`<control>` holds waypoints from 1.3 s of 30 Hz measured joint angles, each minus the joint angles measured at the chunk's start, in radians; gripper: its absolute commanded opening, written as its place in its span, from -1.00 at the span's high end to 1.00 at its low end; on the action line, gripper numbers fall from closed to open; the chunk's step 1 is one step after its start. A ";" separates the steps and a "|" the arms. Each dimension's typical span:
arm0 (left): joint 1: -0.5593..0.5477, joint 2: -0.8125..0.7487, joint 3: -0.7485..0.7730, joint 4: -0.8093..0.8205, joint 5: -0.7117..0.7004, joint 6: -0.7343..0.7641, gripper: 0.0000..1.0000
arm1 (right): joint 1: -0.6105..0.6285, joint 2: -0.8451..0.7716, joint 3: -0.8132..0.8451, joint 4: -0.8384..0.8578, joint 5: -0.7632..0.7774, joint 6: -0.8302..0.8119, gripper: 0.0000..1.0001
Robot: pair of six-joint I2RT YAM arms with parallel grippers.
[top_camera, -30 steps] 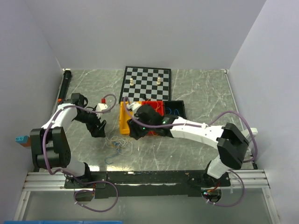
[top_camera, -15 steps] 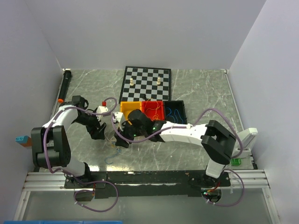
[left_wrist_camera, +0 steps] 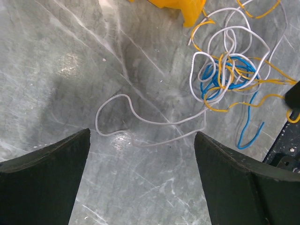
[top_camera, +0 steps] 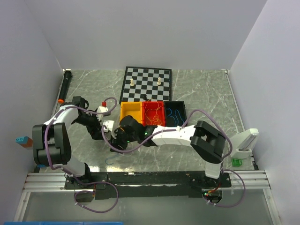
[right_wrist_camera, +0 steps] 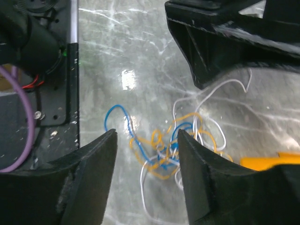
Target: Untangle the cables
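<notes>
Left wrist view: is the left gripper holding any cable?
No, the left gripper stands open above the white cable, which lies on the table.

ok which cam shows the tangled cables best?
Left wrist: the cables lie in clear view, with white, blue and orange strands each traceable. Right wrist shows the same tangle blurrier and crowded. Top external shows almost nothing; the right arm covers it.

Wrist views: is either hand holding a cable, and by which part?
Nothing is held. The left hand and right hand are both open above the cables, which lie on the table.
</notes>
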 measured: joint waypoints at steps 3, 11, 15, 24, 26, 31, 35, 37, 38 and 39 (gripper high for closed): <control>0.000 0.000 0.000 0.014 0.000 -0.006 -0.93 | 0.006 0.039 0.029 -0.003 0.019 -0.013 0.22; 0.000 -0.001 0.000 0.033 0.010 -0.023 -0.98 | 0.007 0.056 0.042 -0.013 0.068 -0.027 1.00; 0.000 -0.001 0.002 0.030 0.020 -0.021 -0.38 | 0.007 0.002 0.007 -0.009 0.110 -0.024 1.00; 0.000 0.060 0.062 -0.031 0.037 0.004 0.75 | 0.007 -0.363 -0.122 0.002 0.187 -0.007 1.00; 0.001 0.066 0.063 -0.039 0.038 0.007 0.81 | 0.007 -0.441 -0.145 0.019 0.200 0.003 1.00; 0.002 0.066 0.077 -0.073 0.055 0.013 0.58 | 0.007 -0.579 -0.204 0.032 0.229 0.026 1.00; 0.003 0.063 0.131 -0.135 0.100 0.048 -0.31 | 0.007 -0.594 -0.211 0.018 0.252 0.029 1.00; 0.005 0.049 0.160 -0.182 0.137 0.081 -0.55 | 0.007 -0.592 -0.211 0.006 0.262 0.029 1.00; 0.006 0.039 0.174 -0.211 0.157 0.104 -0.70 | 0.007 -0.591 -0.211 0.003 0.264 0.029 1.00; 0.006 0.029 0.184 -0.239 0.175 0.130 -0.83 | 0.007 -0.590 -0.211 0.000 0.266 0.028 1.00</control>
